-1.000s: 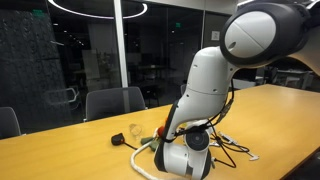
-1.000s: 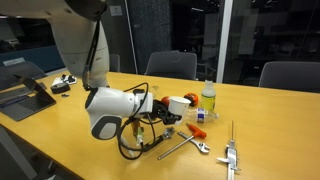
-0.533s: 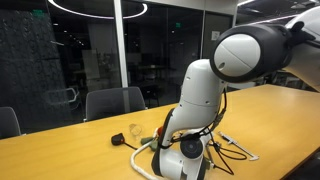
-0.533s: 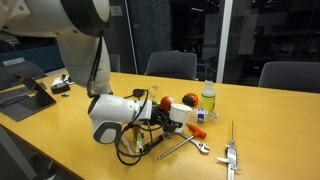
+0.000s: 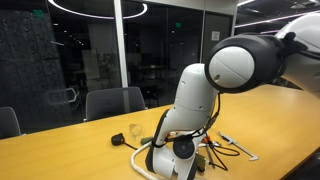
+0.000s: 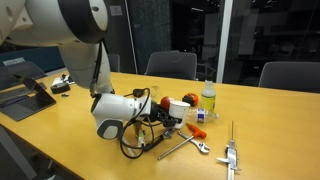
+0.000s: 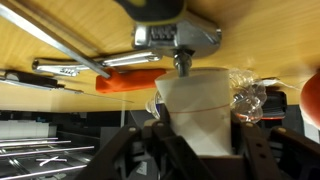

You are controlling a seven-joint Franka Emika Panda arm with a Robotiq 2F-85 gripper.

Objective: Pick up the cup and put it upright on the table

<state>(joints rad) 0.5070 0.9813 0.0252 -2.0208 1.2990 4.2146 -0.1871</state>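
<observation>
In the wrist view the picture stands upside down: the wooden table (image 7: 60, 25) fills the upper part and the gripper (image 7: 200, 128) comes in from the lower edge. The white cup (image 7: 195, 100) sits in the middle of the frame, between the two dark fingers (image 7: 152, 148). The fingers stand close at both sides of the cup, but I cannot tell if they press on it or only frame it. Whether the cup lies or stands is also not clear here. Above the cup lies an adjustable wrench (image 7: 180, 40), and to the left of it an orange-handled tool (image 7: 130, 82). Just right of the cup is a crumpled clear object (image 7: 248, 95).

In an exterior view the arm bends low over the table (image 6: 260, 120), its gripper (image 6: 165, 112) is near the centre of the frame, and the cup (image 6: 179, 103) shows as a small white shape just beside it. A bottle (image 6: 208, 98) stands behind, and a wrench (image 6: 185, 147) lies in front. In an exterior view the wrist hides the cup; a crumpled piece of clear plastic lies left of the arm.
</observation>
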